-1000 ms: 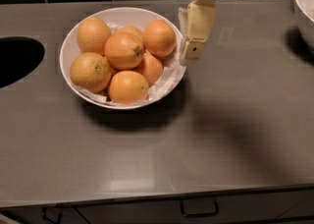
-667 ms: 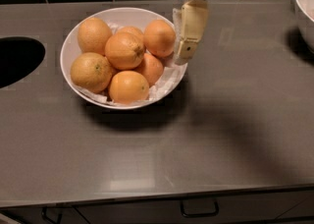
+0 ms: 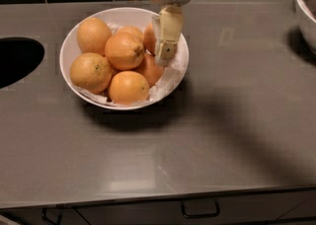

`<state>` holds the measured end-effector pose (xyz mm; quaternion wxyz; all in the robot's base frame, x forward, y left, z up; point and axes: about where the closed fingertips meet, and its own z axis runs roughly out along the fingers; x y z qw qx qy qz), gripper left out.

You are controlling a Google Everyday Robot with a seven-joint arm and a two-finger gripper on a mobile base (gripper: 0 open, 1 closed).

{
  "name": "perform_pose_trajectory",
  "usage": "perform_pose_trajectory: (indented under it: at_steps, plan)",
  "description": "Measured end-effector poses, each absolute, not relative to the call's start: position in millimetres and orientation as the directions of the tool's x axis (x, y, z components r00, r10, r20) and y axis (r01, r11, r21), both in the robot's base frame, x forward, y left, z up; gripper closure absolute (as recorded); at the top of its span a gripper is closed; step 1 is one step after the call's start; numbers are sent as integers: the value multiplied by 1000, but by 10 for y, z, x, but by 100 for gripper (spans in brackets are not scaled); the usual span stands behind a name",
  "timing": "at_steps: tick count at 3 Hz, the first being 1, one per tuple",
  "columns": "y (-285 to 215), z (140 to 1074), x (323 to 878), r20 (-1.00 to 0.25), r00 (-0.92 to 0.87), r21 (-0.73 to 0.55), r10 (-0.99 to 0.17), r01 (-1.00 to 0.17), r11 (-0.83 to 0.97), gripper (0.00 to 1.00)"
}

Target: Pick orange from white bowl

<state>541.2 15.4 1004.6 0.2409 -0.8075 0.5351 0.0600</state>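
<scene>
1. The grey counter (image 3: 222, 120) looks the same as a second ago. You have broad bare room on it across the centre and right of the frame. The limits are a dark round opening (image 3: 17, 61) at the left edge and a second white bowl (image 3: 307, 19) cut off at the upper right.
2. The white bowl (image 3: 69, 78) has not shifted and sits upper left of centre, still full of oranges on its crumpled paper lining (image 3: 173, 73). Watch the right rim, which is the edge nearest the arm.
3. The gripper (image 3: 152, 11) is what changed. A second ago it hung just outside the right rim; now it has slid left across that rim and is over the bowl's right interior. One cream finger (image 3: 168, 34) points down there and the other tip shows at the upper left of the white head, so they look spread, pinching nothing.
4. The orange (image 3: 149, 37) lies at the bowl's right rear, partly hidden behind that finger and touching its neighbours. I judge you are still moving left over the bowl, not yet lined up for the descent, with little side room between the fruit and the rim.
</scene>
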Motion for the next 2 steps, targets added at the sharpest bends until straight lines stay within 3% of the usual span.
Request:
perform_pose_trajectory:
  at_steps: [2]
  plan:
    - [499,9947,5524,-363,484,-307,-796,-869,-388,0]
